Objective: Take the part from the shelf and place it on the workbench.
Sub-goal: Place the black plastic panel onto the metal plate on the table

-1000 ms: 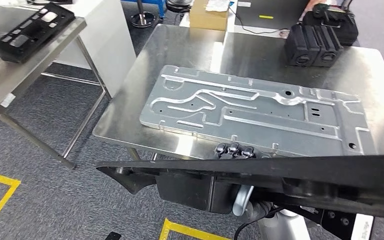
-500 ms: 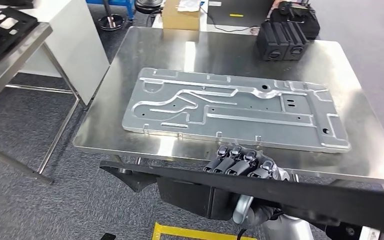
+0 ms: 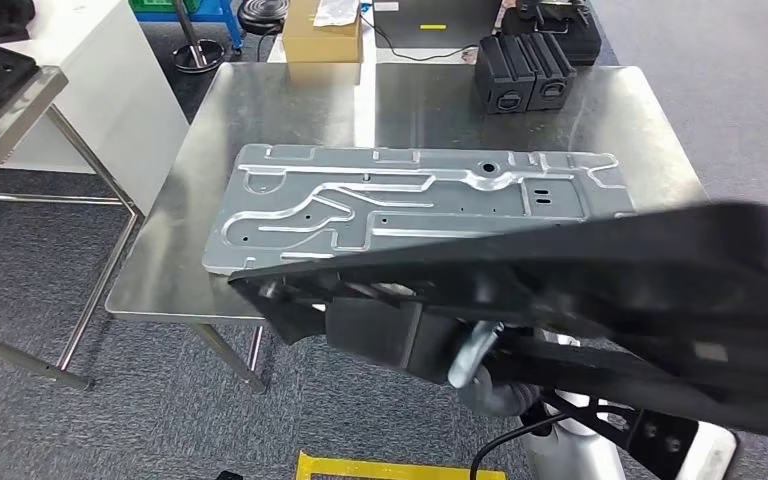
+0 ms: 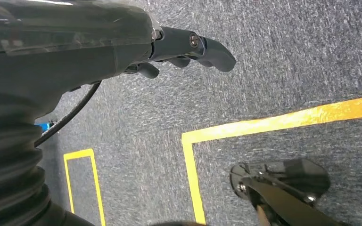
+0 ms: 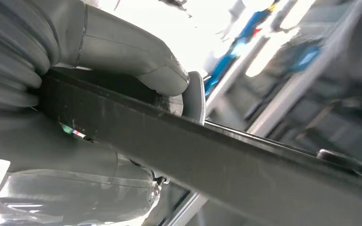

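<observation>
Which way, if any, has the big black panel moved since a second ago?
Yes. The black panel has come up and forward: it was short of the table's near edge, and now it overlaps that edge and the grey metal plate.

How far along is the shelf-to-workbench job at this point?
Pickup looks done: the right hand grips the black part, held above the near edge of the steel workbench, over the grey metal plate. Left: setting it down and letting go. The left hand hangs over the floor, holding nothing.

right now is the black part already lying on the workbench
No, the black part is up in the air in front of the workbench, tilted, with the right hand gripping it.
</observation>
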Tool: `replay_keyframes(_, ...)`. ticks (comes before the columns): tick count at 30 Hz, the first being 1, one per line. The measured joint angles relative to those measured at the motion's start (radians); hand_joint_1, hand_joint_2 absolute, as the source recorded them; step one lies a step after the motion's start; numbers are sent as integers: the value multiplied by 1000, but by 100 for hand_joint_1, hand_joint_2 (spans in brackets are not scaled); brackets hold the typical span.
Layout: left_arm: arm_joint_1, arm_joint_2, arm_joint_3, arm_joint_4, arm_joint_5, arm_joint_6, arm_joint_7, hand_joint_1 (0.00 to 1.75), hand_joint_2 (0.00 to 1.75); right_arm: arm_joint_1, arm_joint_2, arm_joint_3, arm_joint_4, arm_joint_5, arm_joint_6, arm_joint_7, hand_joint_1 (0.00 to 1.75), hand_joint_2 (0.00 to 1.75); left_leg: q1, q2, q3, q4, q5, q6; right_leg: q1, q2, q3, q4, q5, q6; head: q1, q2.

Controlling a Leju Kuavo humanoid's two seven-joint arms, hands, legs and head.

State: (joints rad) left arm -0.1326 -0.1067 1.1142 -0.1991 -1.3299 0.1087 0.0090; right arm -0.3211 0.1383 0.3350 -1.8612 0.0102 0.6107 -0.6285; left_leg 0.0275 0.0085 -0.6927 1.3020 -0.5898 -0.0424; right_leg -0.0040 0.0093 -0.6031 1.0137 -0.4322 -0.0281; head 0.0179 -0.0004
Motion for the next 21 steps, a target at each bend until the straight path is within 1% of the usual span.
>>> replay_keyframes(1,2,0,0,0,0,-1,-1,0,175,-3,-3,-6,2,19,-17,9,175,175,-1,0,10,-31,30,4,2,5,1,3,-2,0,0,0)
replay_keyframes(2,3,0,1,0,1,-1,-3,0,175,-9,-7,-13,5,37,-35,21,175,175,-2,-1,36,-95,71,9,3,9,2,6,-5,1,0,0)
replay_keyframes(3,3,1,2,0,1,-2,-5,0,175,-17,-10,-22,9,52,-49,33,175,175,-4,-3,66,-166,103,15,5,12,2,10,-8,3,0,0)
replay_keyframes(4,3,2,3,0,1,-4,-8,0,175,-28,-15,-32,13,67,-64,45,175,175,-7,-5,90,-222,125,20,6,15,1,14,-10,6,0,0)
replay_keyframes(5,3,2,4,0,1,-6,-11,0,175,-39,-19,-42,17,83,-77,57,175,175,-9,-7,105,-257,134,24,7,16,0,17,-11,11,0,0)
replay_keyframes(7,4,2,7,0,2,-11,-18,0,175,-63,-31,-62,28,117,-102,81,175,175,-13,-8,108,-273,135,31,7,19,-4,17,-9,22,0,0)
replay_keyframes(8,4,1,8,0,2,-13,-20,0,175,-76,-37,-71,33,134,-113,93,175,175,-11,-6,108,-276,139,37,5,18,-4,17,-10,28,0,0)
replay_keyframes(9,5,-1,9,0,2,-15,-22,0,175,-90,-45,-81,40,151,-123,102,175,175,-9,-5,109,-281,143,43,4,15,-8,24,-15,34,0,0)
replay_keyframes(10,5,-2,9,0,3,-16,-23,0,175,-106,-53,-90,48,169,-133,113,175,175,-7,-4,111,-286,147,49,3,11,-18,46,-31,40,2,0)
replay_keyframes(11,5,-3,10,0,3,-17,-24,0,175,-124,-63,-98,58,189,-145,123,175,175,-5,-2,112,-290,149,53,2,6,-38,89,-56,46,4,0)
replay_keyframes(13,5,-3,11,0,4,-18,-24,0,175,-161,-86,-112,88,241,-176,151,175,175,-6,-1,111,-291,150,57,-3,1,-103,223,-118,56,7,0)
replay_keyframes(14,5,-3,12,0,4,-19,-23,0,175,-180,-99,-116,108,271,-195,167,175,175,-6,-1,111,-290,150,57,-5,-1,-131,278,-134,60,8,0)
replay_keyframes(15,5,-4,14,0,4,-19,-23,0,175,-200,-112,-119,133,303,-217,183,175,175,-6,0,110,-289,150,56,-7,-2,-144,299,-130,63,8,0)
replay_keyframes(16,5,-5,15,0,4,-19,-22,0,175,-225,-125,-121,162,339,-242,201,175,175,-6,0,111,-288,149,56,-9,-4,-135,276,-105,63,8,0)
replay_keyframes(17,5,-6,16,0,5,-20,-22,0,175,-252,-138,-122,192,375,-270,217,175,175,-6,0,111,-286,148,54,-10,-6,-107,216,-68,62,8,0)
replay_keyframes(18,5,-8,16,0,6,-20,-22,0,175,-281,-151,-123,223,413,-302,233,175,175,-6,0,111,-285,147,52,-10,-8,-71,140,-34,60,8,0)
replay_keyframes(19,6,-10,17,0,7,-20,-22,0,175,-310,-163,-123,254,450,-334,247,175,175,-8,-1,111,-283,145,49,-8,-10,-39,74,-9,56,8,0)
replay_keyframes(20,6,-11,18,0,8,-20,-23,0,175,-336,-173,-122,284,483,-363,258,175,175,-10,-1,109,-282,145,45,-5,-11,-20,31,2,51,7,0)
replay_keyframes(21,7,-12,18,0,10,-21,-23,0,175,-359,-183,-122,316,512,-390,268,175,175,-11,-1,108,-283,145,40,-3,-11,-13,12,3,47,7,0)
